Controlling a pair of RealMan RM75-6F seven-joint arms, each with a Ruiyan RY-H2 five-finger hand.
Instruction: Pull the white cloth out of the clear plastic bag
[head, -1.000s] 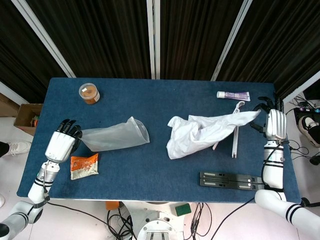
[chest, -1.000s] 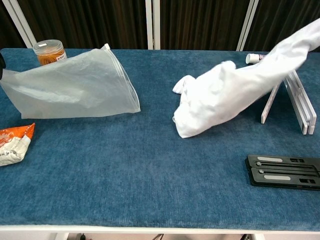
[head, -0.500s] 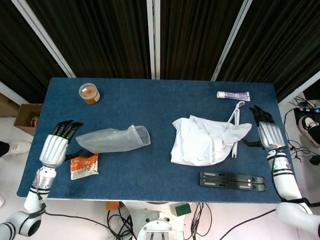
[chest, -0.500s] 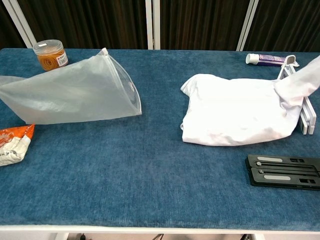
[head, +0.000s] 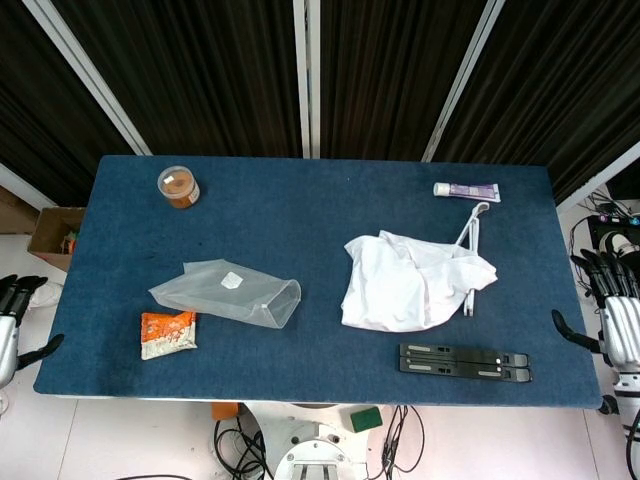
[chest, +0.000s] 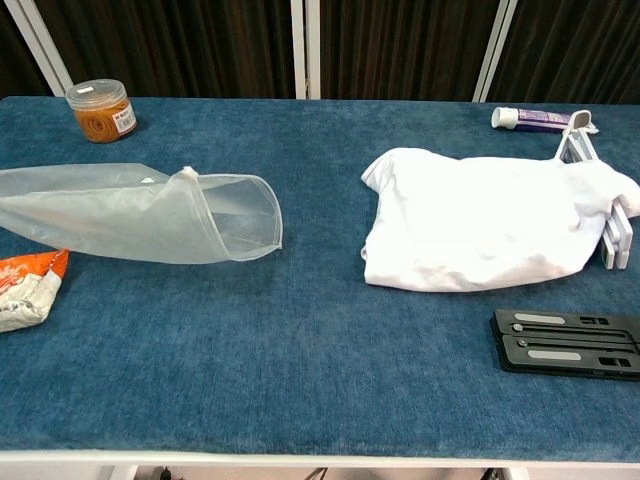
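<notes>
The white cloth (head: 408, 287) (chest: 485, 225) lies crumpled on the blue table, right of centre, fully outside the bag. The clear plastic bag (head: 228, 295) (chest: 130, 212) lies flat and empty on the left side, its mouth facing right. My left hand (head: 12, 325) hangs off the table's left edge, fingers apart, holding nothing. Off the table's right edge, my right hand (head: 618, 318) is likewise spread and holds nothing. Neither hand shows in the chest view.
An orange snack packet (head: 167, 332) lies by the bag. A jar of orange bands (head: 179, 186) stands far left. A tube (head: 466, 190) and white hanger (head: 469, 240) lie by the cloth. A black bar (head: 463, 362) lies near the front edge.
Both hands let go and withdrew past the table's sides. The bag dropped flat onto the table. The cloth's lifted right end fell onto the hanger.
</notes>
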